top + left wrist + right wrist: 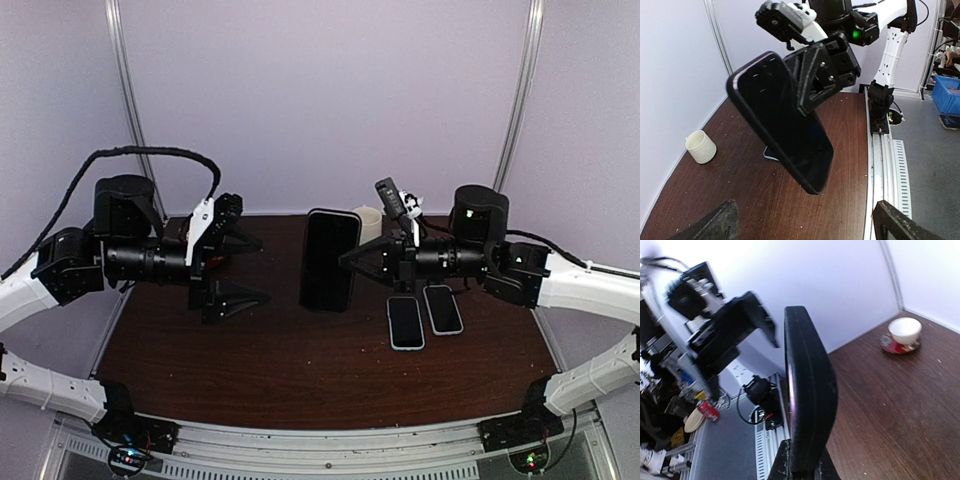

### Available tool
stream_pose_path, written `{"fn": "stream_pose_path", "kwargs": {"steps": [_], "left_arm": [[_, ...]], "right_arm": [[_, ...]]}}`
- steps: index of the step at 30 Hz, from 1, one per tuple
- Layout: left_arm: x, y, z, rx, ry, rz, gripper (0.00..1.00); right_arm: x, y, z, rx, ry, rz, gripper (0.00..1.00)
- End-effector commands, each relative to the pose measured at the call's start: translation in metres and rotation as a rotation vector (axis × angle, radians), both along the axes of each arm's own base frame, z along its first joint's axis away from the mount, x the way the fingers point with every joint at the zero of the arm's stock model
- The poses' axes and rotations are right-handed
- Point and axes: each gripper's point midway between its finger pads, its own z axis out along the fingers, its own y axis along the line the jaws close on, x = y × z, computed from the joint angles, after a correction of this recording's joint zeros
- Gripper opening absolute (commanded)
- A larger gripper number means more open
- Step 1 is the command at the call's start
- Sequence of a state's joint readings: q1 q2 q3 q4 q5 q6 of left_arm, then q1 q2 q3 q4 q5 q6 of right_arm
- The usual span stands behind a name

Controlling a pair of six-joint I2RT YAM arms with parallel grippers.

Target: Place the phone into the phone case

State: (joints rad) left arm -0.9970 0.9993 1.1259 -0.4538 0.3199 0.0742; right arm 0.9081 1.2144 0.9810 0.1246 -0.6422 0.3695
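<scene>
My right gripper (352, 262) is shut on a large black phone case (330, 260) and holds it upright above the middle of the table. In the right wrist view the case (807, 390) stands edge-on between my fingers (785, 465), with a thin shiny strip along its rim. I cannot tell whether a phone sits inside it. My left gripper (245, 270) is open and empty, to the left of the case and facing it. The case's dark face (785, 125) shows in the middle of the left wrist view. Two dark phones with light-blue edges (405, 322) (443, 308) lie flat under the right arm.
A white ribbed cup (368, 222) stands at the back of the table, also in the left wrist view (701, 146). A metal rail (330, 445) runs along the near edge. White walls close the back and sides.
</scene>
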Motion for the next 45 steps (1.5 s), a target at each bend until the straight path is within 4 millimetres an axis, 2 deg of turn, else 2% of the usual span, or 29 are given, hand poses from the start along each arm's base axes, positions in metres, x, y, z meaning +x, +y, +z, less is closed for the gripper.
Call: {"fn": "stream_pose_path", "kwargs": {"steps": [1, 3, 5, 8, 12, 16, 20, 25, 29, 30, 32, 35, 37, 39, 45], "left_arm": [[0.030, 0.002, -0.007, 0.011, 0.003, 0.139, 0.98], [0.049, 0.005, -0.017, 0.047, 0.028, 0.223, 0.98], [0.060, 0.005, -0.026, 0.089, 0.050, 0.267, 0.98], [0.063, 0.003, -0.034, 0.114, 0.065, 0.268, 0.98], [0.064, 0.007, -0.033, 0.113, 0.058, 0.285, 0.98], [0.064, 0.012, -0.030, 0.098, 0.045, 0.300, 0.98], [0.065, 0.011, -0.032, 0.103, 0.045, 0.301, 0.98], [0.066, 0.009, -0.035, 0.113, 0.048, 0.299, 0.97], [0.065, 0.010, -0.033, 0.108, 0.045, 0.296, 0.98], [0.065, 0.010, -0.033, 0.109, 0.044, 0.297, 0.97], [0.064, 0.011, -0.033, 0.108, 0.043, 0.296, 0.97], [0.064, 0.011, -0.033, 0.110, 0.042, 0.294, 0.97], [0.064, 0.011, -0.033, 0.110, 0.040, 0.295, 0.98], [0.065, 0.012, -0.033, 0.110, 0.036, 0.297, 0.98], [0.065, 0.012, -0.033, 0.109, 0.031, 0.300, 0.98]], "right_arm": [[0.074, -0.017, -0.046, -0.166, 0.256, -0.302, 0.00], [0.093, -0.021, -0.086, -0.284, 0.363, -0.380, 0.00], [0.098, -0.018, -0.114, -0.359, 0.433, -0.387, 0.00], [0.108, -0.009, -0.148, -0.421, 0.517, -0.381, 0.00], [0.116, -0.008, -0.200, -0.511, 0.675, -0.356, 0.00], [0.116, -0.002, -0.231, -0.527, 0.781, -0.304, 0.00], [0.124, -0.014, -0.257, -0.579, 0.818, -0.338, 0.00], [0.133, -0.037, -0.283, -0.696, 0.815, -0.419, 0.25], [0.139, -0.052, -0.297, -0.820, 0.774, -0.468, 0.35], [0.139, -0.056, -0.296, -0.853, 0.765, -0.482, 0.37], [0.142, -0.064, -0.292, -0.909, 0.720, -0.521, 0.48], [0.138, -0.070, -0.281, -0.974, 0.653, -0.560, 0.54], [0.131, -0.071, -0.276, -1.029, 0.601, -0.588, 0.55], [0.115, -0.071, -0.276, -1.089, 0.569, -0.605, 0.51], [0.084, -0.060, -0.288, -1.115, 0.593, -0.602, 0.24]]}}
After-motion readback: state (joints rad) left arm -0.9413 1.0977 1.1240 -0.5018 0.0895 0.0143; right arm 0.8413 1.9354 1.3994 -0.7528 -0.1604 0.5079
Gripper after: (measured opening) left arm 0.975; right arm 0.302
